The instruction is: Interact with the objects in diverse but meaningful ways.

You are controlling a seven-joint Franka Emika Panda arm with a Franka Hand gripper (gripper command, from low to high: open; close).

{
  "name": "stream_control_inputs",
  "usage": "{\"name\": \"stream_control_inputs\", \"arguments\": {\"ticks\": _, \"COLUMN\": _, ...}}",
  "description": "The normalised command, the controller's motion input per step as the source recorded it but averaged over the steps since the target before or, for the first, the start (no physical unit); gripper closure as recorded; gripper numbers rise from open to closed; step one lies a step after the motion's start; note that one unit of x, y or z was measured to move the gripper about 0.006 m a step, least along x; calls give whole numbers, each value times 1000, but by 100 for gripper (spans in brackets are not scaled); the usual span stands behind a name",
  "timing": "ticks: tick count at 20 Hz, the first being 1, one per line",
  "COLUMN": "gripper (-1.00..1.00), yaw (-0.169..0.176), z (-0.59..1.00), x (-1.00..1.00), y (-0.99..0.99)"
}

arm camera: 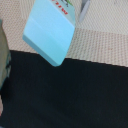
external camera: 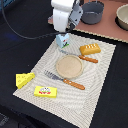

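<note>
Your gripper [external camera: 64, 31] hung over the milk carton [external camera: 62, 40] at upper centre; I couldn't tell its finger spread. The grey pan [external camera: 93, 12] at the top looked empty.

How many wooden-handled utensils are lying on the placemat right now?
2. A fork lies in front of the round wooden plate, and a knife lies behind it, beside the bread loaf. The arm may hide others.
</note>
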Motion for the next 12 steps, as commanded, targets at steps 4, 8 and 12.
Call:
{"name": "stream_control_inputs", "arguments": {"ticks": 4, "gripper": -100, "yaw": -78, "z": -208, "x": -119, "y": 356}}
{"name": "stream_control_inputs", "arguments": {"ticks": 8, "gripper": -100, "yaw": -78, "z": -201, "x": -113, "y": 327}}
{"name": "stream_control_inputs", "arguments": {"ticks": 12, "gripper": -100, "yaw": -75, "z": -204, "x": -89, "y": 296}}
